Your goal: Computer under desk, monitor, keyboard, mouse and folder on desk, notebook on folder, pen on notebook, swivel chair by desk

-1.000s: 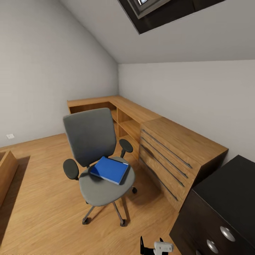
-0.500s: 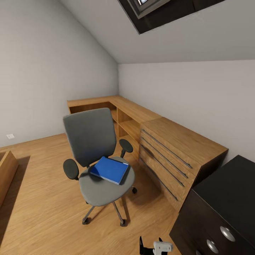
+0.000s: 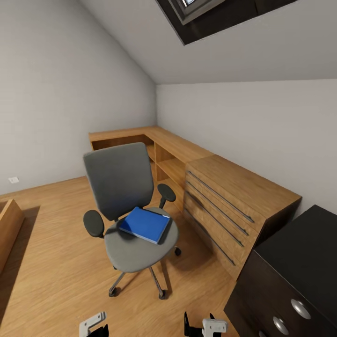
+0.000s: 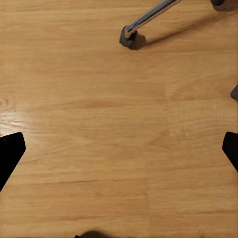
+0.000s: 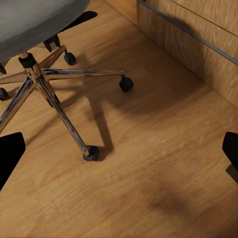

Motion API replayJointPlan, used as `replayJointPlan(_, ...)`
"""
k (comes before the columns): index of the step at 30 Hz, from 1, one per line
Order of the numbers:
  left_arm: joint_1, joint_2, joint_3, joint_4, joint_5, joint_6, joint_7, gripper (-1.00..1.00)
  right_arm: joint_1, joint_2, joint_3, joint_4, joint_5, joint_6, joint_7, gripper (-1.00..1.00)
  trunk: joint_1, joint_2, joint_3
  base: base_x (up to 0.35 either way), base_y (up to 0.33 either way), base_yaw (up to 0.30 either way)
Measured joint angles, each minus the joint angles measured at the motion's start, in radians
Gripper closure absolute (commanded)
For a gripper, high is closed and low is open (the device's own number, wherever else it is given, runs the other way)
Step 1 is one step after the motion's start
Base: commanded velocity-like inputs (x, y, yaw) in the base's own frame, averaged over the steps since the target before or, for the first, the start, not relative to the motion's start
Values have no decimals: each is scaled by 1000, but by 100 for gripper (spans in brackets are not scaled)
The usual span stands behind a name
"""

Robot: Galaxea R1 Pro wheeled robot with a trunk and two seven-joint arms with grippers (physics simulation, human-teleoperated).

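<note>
Head view, nearest first: at the bottom edge, the white top of the left gripper (image 3: 93, 324) and the black-and-white top of the right gripper (image 3: 206, 326) hang over a light wood plank floor (image 3: 56, 281). Left wrist view shows that gripper's two black fingertips (image 4: 11, 151) at opposite edges, spread wide with bare planks between them. Right wrist view shows the same: black fingertips (image 5: 10, 148) far apart, nothing held, floor between.

At lower right stands the corner of the desk (image 3: 304, 248), matte black, with a drawer front bearing round silver knobs (image 3: 300, 309).

Mid-floor stands the swivel chair (image 3: 125, 206): grey upholstered seat and tall squarish back, rounded black armrests, shiny chrome legs (image 5: 59, 111) spreading to small black castors. It stands apart from the desk. On its seat, towards the back, lies the folder (image 3: 144, 224), a flat bright blue rectangle, turned at an angle.

Behind the chair, a light wooden dresser (image 3: 234, 201) with long thin bar handles runs along the wall, joining open wooden shelving in the corner.

Farthest, smooth pale grey walls (image 3: 56, 93) slope up to a dark-framed skylight (image 3: 210, 14).
</note>
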Motion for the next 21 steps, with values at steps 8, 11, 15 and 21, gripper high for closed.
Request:
replayJointPlan(8, 0, 4, 0, -3, 0, 3, 2, -100, 0, 0, 0, 0, 0, 0, 1, -100, 0, 0, 0, 0, 0, 0)
replayJointPlan(11, 0, 20, 1, -9, -1, 4, -1, -100, 0, 0, 0, -1, 1, 0, 0, -100, 0, 0, 0, 0, 0, 0)
replayJointPlan(15, 0, 144, 18, -299, 6, 240, 65, -100, 0, 0, 0, 1, 4, 0, 4, -100, 0, 0, 0, 0, 0, 0)
replayJointPlan(21, 0, 163, 104, -607, 3, 528, 191, -100, 0, 0, -2, -1, 4, 5, 5, -100, 0, 0, 0, 0, 0, 0)
